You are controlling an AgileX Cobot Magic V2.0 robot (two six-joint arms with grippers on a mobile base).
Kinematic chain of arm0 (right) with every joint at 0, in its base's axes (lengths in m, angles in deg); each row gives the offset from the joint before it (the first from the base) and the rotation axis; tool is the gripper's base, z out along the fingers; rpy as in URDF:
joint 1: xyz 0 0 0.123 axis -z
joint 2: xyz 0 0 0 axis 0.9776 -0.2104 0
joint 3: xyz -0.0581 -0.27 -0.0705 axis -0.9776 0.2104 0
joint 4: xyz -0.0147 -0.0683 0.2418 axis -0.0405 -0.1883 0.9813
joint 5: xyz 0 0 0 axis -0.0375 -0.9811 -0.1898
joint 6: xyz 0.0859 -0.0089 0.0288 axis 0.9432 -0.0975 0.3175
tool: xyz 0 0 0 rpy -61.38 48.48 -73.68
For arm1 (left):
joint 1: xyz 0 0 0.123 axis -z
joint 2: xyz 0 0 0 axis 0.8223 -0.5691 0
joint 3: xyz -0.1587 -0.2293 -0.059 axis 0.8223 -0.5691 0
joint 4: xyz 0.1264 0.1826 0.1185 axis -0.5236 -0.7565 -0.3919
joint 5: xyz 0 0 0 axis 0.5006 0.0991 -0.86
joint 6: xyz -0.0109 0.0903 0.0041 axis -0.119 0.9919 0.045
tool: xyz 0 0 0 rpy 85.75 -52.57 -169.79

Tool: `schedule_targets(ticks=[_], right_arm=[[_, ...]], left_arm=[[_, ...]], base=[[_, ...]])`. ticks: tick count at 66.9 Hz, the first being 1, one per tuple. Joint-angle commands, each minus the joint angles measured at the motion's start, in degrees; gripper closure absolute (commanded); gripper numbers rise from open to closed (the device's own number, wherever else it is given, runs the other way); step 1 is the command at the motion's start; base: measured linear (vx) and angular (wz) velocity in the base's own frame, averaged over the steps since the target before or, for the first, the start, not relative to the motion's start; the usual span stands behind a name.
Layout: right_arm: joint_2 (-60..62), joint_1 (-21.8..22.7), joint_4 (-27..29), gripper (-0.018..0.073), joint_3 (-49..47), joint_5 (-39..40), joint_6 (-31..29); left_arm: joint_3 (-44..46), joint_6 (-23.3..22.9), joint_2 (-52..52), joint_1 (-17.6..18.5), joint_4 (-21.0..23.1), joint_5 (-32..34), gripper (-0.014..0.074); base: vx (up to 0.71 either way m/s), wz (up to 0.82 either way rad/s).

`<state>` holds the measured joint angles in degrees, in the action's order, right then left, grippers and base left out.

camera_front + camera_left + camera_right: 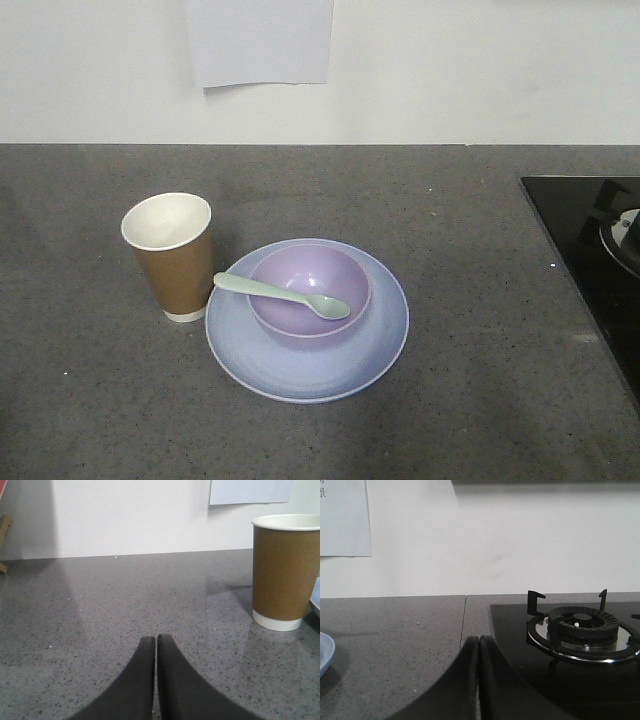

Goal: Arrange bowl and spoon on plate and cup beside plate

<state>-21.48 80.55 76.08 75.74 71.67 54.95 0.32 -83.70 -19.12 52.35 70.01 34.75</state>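
My left gripper and right gripper: jaws clenched, empty, above worktop. Bowl on plate; spoon across bowl; cup upright just left of plate.

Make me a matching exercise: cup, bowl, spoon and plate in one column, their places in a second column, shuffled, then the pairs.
Things:
1. cup
2. bowl
3. spoon
4. plate

Places:
A. lying across the bowl's rim
B. directly on the counter, under the bowl
C. upright on the counter, beside the plate
D. sitting on the plate

Pairs: 1-C, 2-D, 3-A, 4-B
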Motion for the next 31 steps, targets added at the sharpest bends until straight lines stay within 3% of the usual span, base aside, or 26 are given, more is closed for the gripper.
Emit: schedule_targets(ticks=[1,31], right_arm=[[0.45,0.38,-0.29,0.057,0.44,4.61,-0.18],[0.45,0.38,-0.29,0.057,0.44,4.51,-0.18]], left_arm=[[1.03,-0.18,0.83,0.36,0.51,4.03,0.0603],[1.03,-0.18,0.83,0.36,0.51,4.03,0.0603]], base=[[0.0,0.0],[0.0,0.0]])
